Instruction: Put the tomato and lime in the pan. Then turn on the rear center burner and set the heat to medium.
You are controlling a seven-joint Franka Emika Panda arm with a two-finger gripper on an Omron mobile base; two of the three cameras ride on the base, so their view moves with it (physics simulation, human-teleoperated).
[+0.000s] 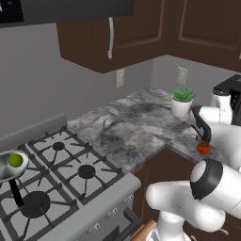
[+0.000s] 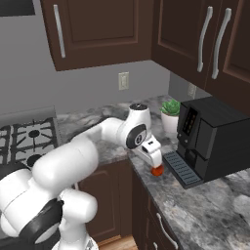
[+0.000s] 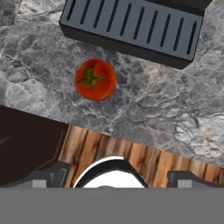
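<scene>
The tomato (image 3: 96, 79), small and red-orange with a green stem, lies on the grey marble counter near its front edge, beside the coffee machine's drip tray (image 3: 131, 28). My gripper (image 1: 203, 137) hangs just above the tomato (image 1: 203, 148), open, with nothing between its fingers (image 3: 48, 177). In the right base view, the gripper (image 2: 155, 158) points down at the tomato (image 2: 157, 170). The lime (image 1: 15, 160) rests inside the silver pan (image 1: 4, 172), which sits on the stove grate at the far left, its black handle pointing forward. The pan covers the rear center burner.
A black coffee machine (image 2: 215, 141) stands right of the tomato, and a potted plant (image 2: 170, 114) stands behind it. The large black front-middle burner disc (image 1: 35, 202) lies in front of the pan. Dark cabinets hang overhead. Counter (image 1: 127, 127) stretches between stove and tomato.
</scene>
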